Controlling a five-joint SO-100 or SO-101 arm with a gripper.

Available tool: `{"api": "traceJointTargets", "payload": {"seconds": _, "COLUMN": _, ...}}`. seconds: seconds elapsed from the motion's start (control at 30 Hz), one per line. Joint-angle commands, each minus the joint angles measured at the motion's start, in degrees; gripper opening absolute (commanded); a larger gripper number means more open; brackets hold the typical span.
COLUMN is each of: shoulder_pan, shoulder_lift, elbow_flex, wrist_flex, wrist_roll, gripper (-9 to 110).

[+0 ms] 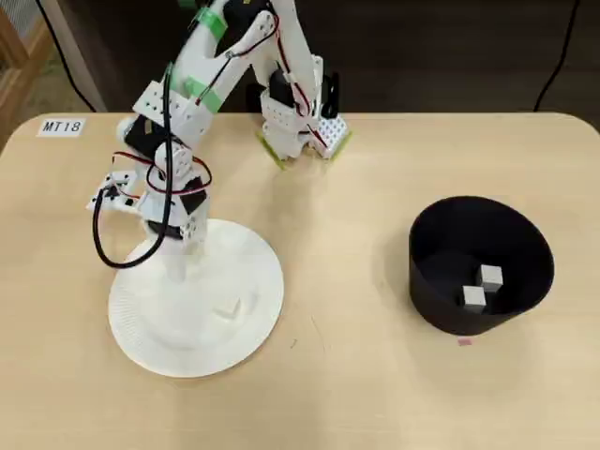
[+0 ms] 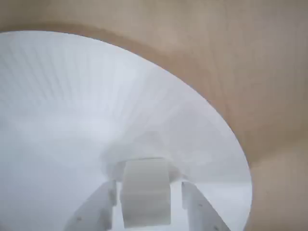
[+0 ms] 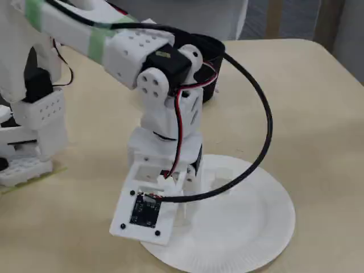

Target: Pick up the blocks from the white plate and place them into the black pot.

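1. Blocks were small off-white cubes with plain matte faces; two (image 1: 490, 276) (image 1: 473, 298) lay touching each other on the floor of the matte black round pot (image 1: 441, 234), towards its near wall in the overhead view.
2. One off-white cube (image 2: 146, 198) stood between the white plastic two-finger gripper (image 2: 147, 204) in the wrist view, a finger (image 2: 198, 207) close on each side with a thin gap showing, so whether they pinched it could not be told.
3. Another cube (image 1: 227, 307) showed faintly on the large round white paper plate (image 1: 267, 281) in the overhead view, right of the gripper (image 1: 175, 272) and well apart from it.
4. The plate's fluted rim (image 2: 211, 125) curved across the wrist view with bare wooden table (image 2: 260, 72) beyond it.
5. In the fixed view the gripper (image 3: 190, 199) stood upright over the plate's (image 3: 256, 227) far-left part, the right half of the plate lying open.
6. Between plate and pot the overhead view showed a wide stretch of bare tabletop (image 1: 347, 244); the pot sat near the right edge, its mouth open.
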Motion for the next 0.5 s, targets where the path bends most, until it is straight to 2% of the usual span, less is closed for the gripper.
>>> {"api": "traceJointTargets", "payload": {"seconds": 0.0, "shoulder_pan": -0.1, "shoulder_lift": -0.3, "elbow_flex": -2.5, "wrist_flex": -1.6, "wrist_roll": 1.3, "gripper": 5}}
{"api": "traceJointTargets", "payload": {"seconds": 0.07, "shoulder_pan": -0.1, "shoulder_lift": -1.1, "elbow_flex": -2.5, "wrist_flex": -2.6, "wrist_roll": 2.1, "gripper": -2}}
{"api": "traceJointTargets", "payload": {"seconds": 0.3, "shoulder_pan": -0.4, "shoulder_lift": -0.6, "elbow_flex": -2.5, "wrist_flex": -3.8, "wrist_roll": 1.6, "gripper": -2}}
{"api": "traceJointTargets", "payload": {"seconds": 0.47, "shoulder_pan": -3.6, "shoulder_lift": 14.8, "elbow_flex": -2.1, "wrist_flex": -6.8, "wrist_roll": 3.8, "gripper": -2}}
